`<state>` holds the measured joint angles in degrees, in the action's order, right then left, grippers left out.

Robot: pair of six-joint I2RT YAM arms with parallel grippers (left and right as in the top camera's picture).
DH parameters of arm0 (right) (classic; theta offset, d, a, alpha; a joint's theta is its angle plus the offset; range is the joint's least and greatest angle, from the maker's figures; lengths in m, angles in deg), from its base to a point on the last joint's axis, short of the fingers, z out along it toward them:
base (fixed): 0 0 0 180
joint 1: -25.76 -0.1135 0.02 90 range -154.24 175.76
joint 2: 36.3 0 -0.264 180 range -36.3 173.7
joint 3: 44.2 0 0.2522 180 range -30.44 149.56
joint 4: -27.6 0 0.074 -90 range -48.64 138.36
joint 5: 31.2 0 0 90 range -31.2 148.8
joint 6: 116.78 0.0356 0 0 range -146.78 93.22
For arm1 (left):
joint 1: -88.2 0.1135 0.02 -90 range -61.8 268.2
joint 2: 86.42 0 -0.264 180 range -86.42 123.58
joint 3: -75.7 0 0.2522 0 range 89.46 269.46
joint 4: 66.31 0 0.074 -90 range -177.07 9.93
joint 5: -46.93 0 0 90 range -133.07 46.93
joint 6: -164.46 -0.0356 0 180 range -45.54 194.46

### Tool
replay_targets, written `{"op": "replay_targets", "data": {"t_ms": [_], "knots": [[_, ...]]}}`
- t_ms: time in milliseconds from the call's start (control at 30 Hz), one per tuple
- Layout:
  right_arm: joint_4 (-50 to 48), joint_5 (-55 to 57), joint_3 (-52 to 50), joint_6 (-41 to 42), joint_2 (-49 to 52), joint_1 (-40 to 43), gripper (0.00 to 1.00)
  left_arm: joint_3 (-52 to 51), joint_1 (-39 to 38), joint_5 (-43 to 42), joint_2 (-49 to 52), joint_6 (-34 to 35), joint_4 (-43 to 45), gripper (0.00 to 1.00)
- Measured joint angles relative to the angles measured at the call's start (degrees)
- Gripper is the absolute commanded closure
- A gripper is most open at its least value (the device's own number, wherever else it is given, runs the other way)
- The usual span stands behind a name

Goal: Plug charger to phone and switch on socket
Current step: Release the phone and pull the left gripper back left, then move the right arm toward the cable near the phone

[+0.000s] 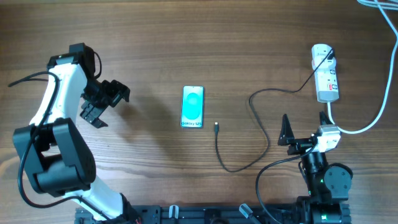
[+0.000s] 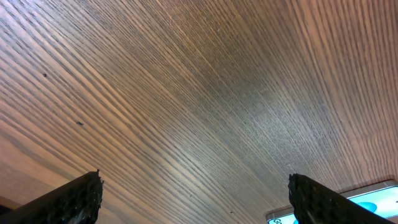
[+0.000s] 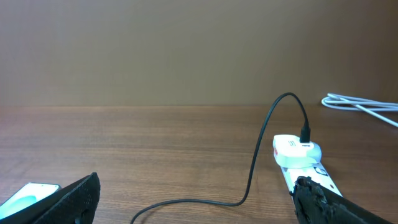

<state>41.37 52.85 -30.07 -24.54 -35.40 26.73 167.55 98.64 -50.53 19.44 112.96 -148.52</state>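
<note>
L fingers (image 2: 74, 200) are spread wide, nothing between them, hanging over bare wood worktop (image 1: 155, 50). They sit well apart from the phone (image 1: 192, 107), off its L side in the overhead view. Only a corner of the phone (image 2: 376, 200) shows by one L fingertip in the wrist cam.

R fingers (image 3: 68, 202) are also wide apart and empty, well apart from the phone on its R side. The phone (image 3: 25, 193) peeks in at the low L of my R wrist view.

The phone lies flat, screen lit teal, lettering at the end nearest my base.

Charger (image 1: 217, 142): its plug tip (image 1: 216, 127) lies near the phone's lower R corner, not touching and not plugged in. Its cable loops further R of the phone and runs up to the socket (image 1: 326, 73).

The socket is far R of the phone, beyond my R fingers. A white cord (image 1: 373, 121) trails off it.
</note>
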Motion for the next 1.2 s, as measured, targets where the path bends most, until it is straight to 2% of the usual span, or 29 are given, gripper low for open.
{"op": "replay_targets", "data": {"t_ms": [467, 533, 600, 667, 700, 867, 967, 1067, 1200], "knots": [[-0.5, -0.1, 0.0, 0.1, 0.0, 0.0, 0.0, 0.0, -0.3, -0.1, 0.0, 0.0, -0.1, 0.0], [-3.0, -1.9, 0.0, 2.5, 0.0, 0.0, 0.0, 0.0, -0.3, -0.2, 0.0, 0.0, -0.1, 0.0], [-3.8, -7.9, 0.0, 11.2, 0.0, 0.0, 0.0, 0.0, -0.3, -0.2, 0.0, 0.0, -0.1, 0.0], [-1.9, -16.1, 0.0, 25.5, 0.0, 0.0, 0.0, 0.0, -0.3, -0.2, 0.0, 0.0, -0.1, 0.0], [-1.7, -20.9, 0.0, 37.7, 0.0, 0.0, 0.0, 0.0, -0.3, -0.2, 0.0, 0.0, -0.1, 0.0], [-5.2, -28.7, 0.0, 68.4, 0.0, 0.0, 0.0, 0.0, -0.3, -0.1, 0.0, 0.0, -0.1, 0.0], [-15.9, -31.8, 0.0, 74.7, 0.3, 0.0, 0.0, 0.0, -0.3, -0.2, 0.0, 0.0, -0.1, 0.0], [-26.2, -33.0, 0.2, 77.4, 0.3, 0.0, 0.0, 0.0, -0.3, -0.1, 0.0, 0.0, -0.1, 0.0], [-26.4, -33.0, 2.8, 76.3, 0.8, 0.0, 0.0, 0.0, -0.3, -0.2, 0.0, 0.0, -0.1, 0.0]]}}
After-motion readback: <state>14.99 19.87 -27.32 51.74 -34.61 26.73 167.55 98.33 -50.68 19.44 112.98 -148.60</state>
